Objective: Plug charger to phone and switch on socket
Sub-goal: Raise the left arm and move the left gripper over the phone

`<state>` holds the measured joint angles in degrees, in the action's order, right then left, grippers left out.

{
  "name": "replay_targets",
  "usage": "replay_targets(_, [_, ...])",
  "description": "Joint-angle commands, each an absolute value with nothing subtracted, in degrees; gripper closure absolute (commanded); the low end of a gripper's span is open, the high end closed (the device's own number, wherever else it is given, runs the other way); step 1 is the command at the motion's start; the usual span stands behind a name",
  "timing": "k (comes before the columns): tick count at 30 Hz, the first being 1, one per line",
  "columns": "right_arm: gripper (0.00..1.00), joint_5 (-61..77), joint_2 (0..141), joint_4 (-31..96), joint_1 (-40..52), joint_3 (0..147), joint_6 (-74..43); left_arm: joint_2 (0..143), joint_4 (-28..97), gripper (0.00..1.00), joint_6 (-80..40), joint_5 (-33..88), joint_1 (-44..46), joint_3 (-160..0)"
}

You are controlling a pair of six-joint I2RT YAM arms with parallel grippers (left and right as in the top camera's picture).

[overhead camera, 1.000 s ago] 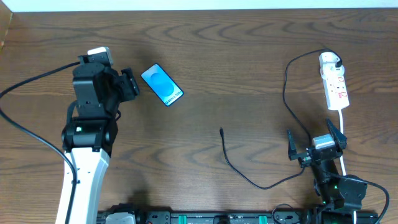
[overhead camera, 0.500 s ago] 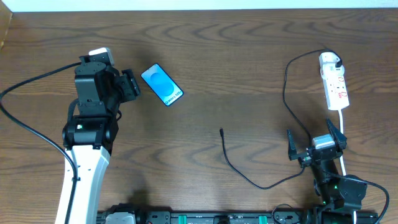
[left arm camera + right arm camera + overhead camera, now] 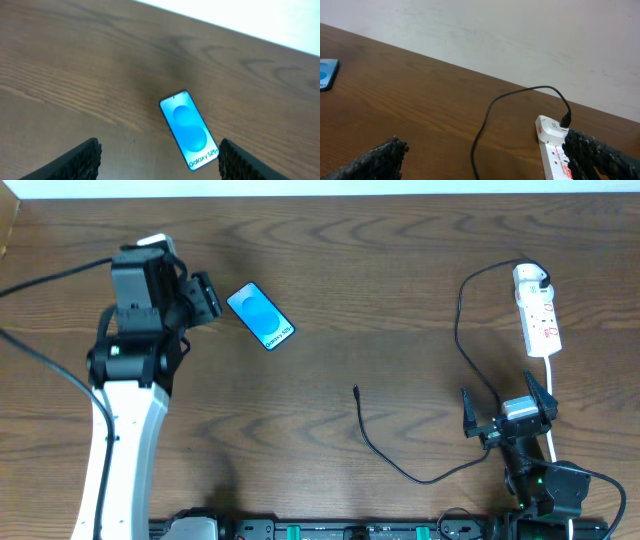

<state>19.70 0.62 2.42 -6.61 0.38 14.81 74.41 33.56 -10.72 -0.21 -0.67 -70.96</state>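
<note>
The phone [image 3: 261,317] lies flat on the wooden table, blue screen up, at the upper left; it also shows in the left wrist view [image 3: 189,130]. My left gripper [image 3: 207,297] is open and empty, just left of the phone [image 3: 159,159]. The black charger cable [image 3: 420,475] loops across the right half, its connector tip [image 3: 356,391] free near the table's middle. The other end is plugged into the white socket strip [image 3: 537,310] at the far right, also in the right wrist view [image 3: 554,150]. My right gripper [image 3: 507,412] is open and empty near the front edge, below the strip.
A white cord [image 3: 551,395] runs from the socket strip toward the front edge beside my right arm. A black arm cable [image 3: 45,295] trails off the left side. The phone's corner [image 3: 327,74] shows at the right wrist view's left edge.
My left arm has shifted up and slightly left, with its gripper still open beside the phone. The right arm, cable and socket have not moved.
</note>
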Motion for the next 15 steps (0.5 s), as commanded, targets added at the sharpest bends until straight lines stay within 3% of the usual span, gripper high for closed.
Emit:
replay_targets(1, [0.01,19.7,0.4,2.8,-6.3,0.3,15.5,78.6,36.1,0.25,-13.0,-0.7,-0.5,-75.5])
replay_targets(15, [0.01,19.6,0.4,2.8,-6.3,0.3,15.5,87.8,42.5,0.25,-17.3,-5.7,4.9,-84.2])
